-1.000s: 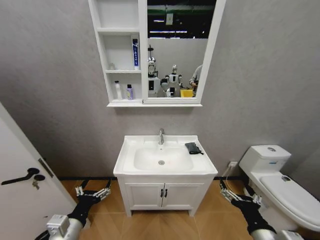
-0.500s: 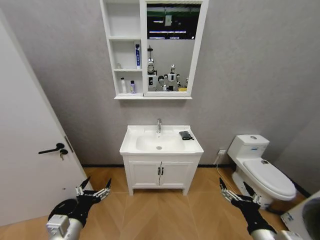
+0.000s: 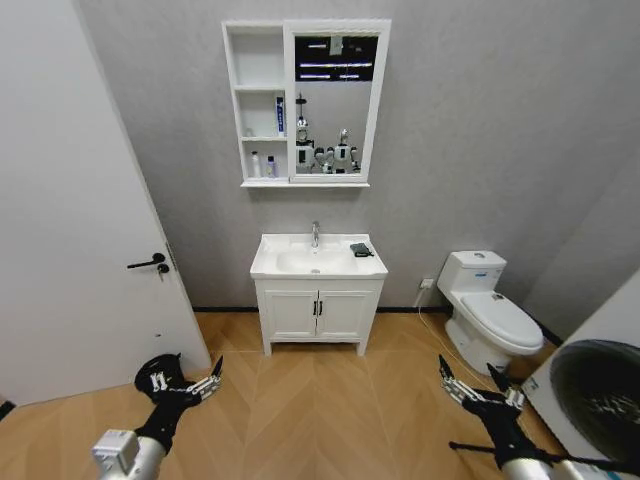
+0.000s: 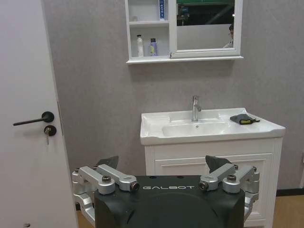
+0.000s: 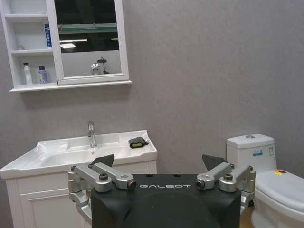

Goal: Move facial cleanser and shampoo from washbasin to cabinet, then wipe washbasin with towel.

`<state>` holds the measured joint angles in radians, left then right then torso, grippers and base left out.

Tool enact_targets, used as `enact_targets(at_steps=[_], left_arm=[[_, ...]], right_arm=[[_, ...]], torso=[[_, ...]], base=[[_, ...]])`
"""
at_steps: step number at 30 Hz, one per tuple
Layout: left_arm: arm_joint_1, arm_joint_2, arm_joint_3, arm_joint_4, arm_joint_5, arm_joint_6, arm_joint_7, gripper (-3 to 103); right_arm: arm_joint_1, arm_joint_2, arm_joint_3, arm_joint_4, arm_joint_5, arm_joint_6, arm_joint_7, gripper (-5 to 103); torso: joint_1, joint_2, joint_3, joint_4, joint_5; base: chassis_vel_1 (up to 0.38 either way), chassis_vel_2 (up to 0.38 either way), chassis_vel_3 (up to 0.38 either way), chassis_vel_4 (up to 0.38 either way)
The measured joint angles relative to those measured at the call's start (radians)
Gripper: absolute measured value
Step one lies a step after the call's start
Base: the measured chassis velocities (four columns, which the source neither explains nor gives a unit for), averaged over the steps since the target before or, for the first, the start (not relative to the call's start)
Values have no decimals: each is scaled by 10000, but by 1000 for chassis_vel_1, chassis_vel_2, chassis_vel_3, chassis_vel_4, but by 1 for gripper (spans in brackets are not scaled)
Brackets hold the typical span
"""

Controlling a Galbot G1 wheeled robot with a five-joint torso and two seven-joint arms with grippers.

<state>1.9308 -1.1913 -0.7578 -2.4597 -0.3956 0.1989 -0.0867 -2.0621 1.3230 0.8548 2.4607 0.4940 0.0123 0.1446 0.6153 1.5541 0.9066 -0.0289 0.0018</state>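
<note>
The white washbasin [image 3: 290, 264] stands on its vanity against the far wall, with the dark towel [image 3: 361, 250] lying on its right rim. The towel [image 4: 242, 118] also shows beside the chrome tap [image 4: 195, 108]. The cabinet [image 3: 258, 60] hangs above it. A blue tube [image 3: 280, 114] stands on its middle shelf, and a white bottle [image 3: 255, 164] and a small purple bottle [image 3: 270, 166] on the lower one. I cannot tell which is the facial cleanser or shampoo. My left gripper [image 3: 187, 382] and right gripper [image 3: 477, 388] are held level above the washbasin's height, far from the washbasin. Both are open and hold nothing.
A white door [image 3: 70, 200] with a black handle [image 3: 150, 263] stands at the left. A white toilet [image 3: 490, 320] sits right of the vanity, and a round dark drum [image 3: 595, 390] shows at the lower right. Wooden floor [image 3: 320, 400] stretches between me and the vanity.
The whole view has pulled back from the washbasin, so the camera has moved away. The drum has come into sight. Both arms stay raised and open.
</note>
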Motion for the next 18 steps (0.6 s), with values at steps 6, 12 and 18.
enact_targets(at_steps=[6, 12, 18], left_arm=[[-1, 0, 0, 3, 0, 0, -4, 100], [-5, 1, 2, 2, 0, 0, -1, 100], [-5, 1, 1, 2, 0, 0, -1, 100]], right_arm=[[0, 0, 0, 0, 0, 0, 0, 100], [2, 0, 1, 0, 0, 0, 1, 100], [4, 0, 0, 0, 0, 0, 1, 100]], torso=[[-5, 5, -3, -5, -18], [13, -6, 5, -1, -16], [17, -8, 5, 1, -18]], base=[[182, -159, -209, 210], [-48, -12, 4, 10], [-46, 55, 57, -35]])
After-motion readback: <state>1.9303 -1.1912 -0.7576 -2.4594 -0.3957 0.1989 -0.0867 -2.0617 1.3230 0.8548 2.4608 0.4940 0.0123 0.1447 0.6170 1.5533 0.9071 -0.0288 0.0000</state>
